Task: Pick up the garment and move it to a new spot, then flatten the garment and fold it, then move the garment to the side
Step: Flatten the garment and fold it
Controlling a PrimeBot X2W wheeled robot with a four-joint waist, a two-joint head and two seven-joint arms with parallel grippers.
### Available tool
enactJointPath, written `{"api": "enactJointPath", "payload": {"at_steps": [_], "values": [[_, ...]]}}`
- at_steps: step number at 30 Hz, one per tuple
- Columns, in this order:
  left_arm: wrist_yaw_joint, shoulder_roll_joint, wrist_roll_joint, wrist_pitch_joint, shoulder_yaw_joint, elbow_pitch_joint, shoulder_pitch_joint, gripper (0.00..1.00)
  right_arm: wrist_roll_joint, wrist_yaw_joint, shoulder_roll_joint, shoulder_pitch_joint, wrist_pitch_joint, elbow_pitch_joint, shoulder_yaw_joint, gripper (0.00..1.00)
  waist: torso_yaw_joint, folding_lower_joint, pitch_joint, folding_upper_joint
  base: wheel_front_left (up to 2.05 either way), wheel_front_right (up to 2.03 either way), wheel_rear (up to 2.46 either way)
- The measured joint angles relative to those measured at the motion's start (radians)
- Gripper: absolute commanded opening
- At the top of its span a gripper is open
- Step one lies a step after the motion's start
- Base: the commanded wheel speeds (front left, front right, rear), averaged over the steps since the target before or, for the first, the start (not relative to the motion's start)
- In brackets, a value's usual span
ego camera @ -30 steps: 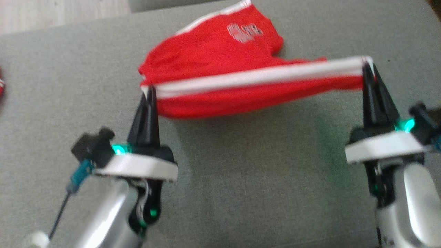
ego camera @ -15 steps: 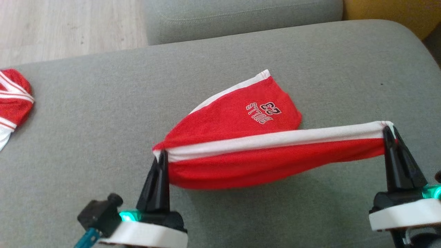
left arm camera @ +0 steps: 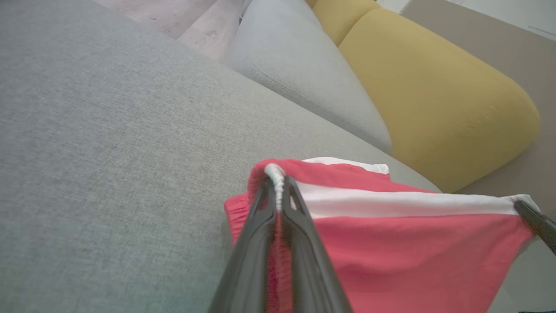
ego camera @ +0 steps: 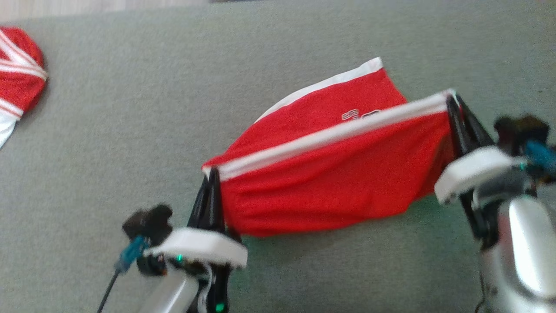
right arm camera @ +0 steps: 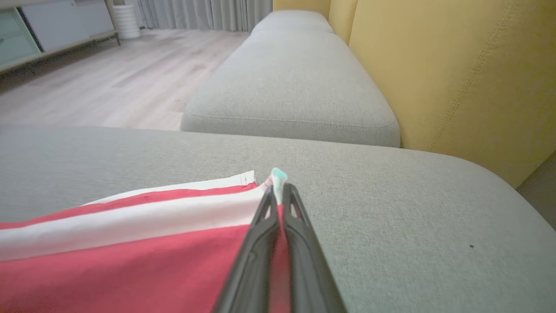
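Although the head camera has tilted, the grip reads plainly: the left gripper (ego camera: 211,179) and the right gripper (ego camera: 451,98) are each pinched tight on one end of the garment's white band (ego camera: 330,135), jaws together with only cloth between them (both wrist views show the band's edge poking out past the closed tips). Between them the garment (ego camera: 330,187), a pair of red shorts, now hangs as a deep, wrinkled red panel below the band. Half a second ago only a shallow belly of red sagged there, though both grippers have since come lower over the grey sofa cushion (ego camera: 173,108). The band also slants more steeply than before, its right end higher in the view, though some of that may be the view's own shift. Beyond the band, the far leg with its white hem (ego camera: 330,82) seems to rest on the cushion, and the printed lettering (ego camera: 360,115), fully readable earlier, is mostly covered by the band. By my reading the pick-up is done and the garment is being lowered towards the cushion, with flattening and folding not yet begun. Farther off, at the left edge, a second red-and-white garment (ego camera: 17,74) lies well apart, and the right wrist view shows another grey cushion (right arm camera: 291,87) and a yellow backrest (right arm camera: 456,87).
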Motion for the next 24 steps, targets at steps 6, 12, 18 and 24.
{"api": "enactJointPath", "payload": {"at_steps": [6, 12, 18, 24], "values": [[-0.01, -0.052, -0.013, 0.032, 0.008, 0.16, -0.155, 0.0, -0.009, 0.0, -0.055, -0.231, 0.029, 0.24, 0.049, 0.0, 0.049, 0.0001, 0.066, 0.0, 0.0, 0.0, 0.0], [-0.009, -0.087, -0.012, 0.042, -0.003, 0.256, -0.263, 0.0, -0.003, 0.0, -0.071, -0.397, 0.036, 0.44, 0.083, 0.0, 0.093, 0.0001, 0.111, 0.0, 0.0, 0.0, 0.0], [-0.009, -0.104, -0.015, 0.041, -0.015, 0.304, -0.293, 0.31, -0.005, 0.0, -0.072, -0.496, 0.0, 0.603, 0.086, 0.27, 0.12, -0.0001, 0.125, 0.0, 0.0, 0.0, 0.0], [-0.016, -0.108, -0.017, 0.035, -0.04, 0.303, -0.302, 1.0, -0.012, 0.0, -0.071, -0.522, -0.06, 0.695, 0.082, 1.0, 0.124, -0.0002, 0.12, 0.0, 0.0, 0.0, 0.0]]}}
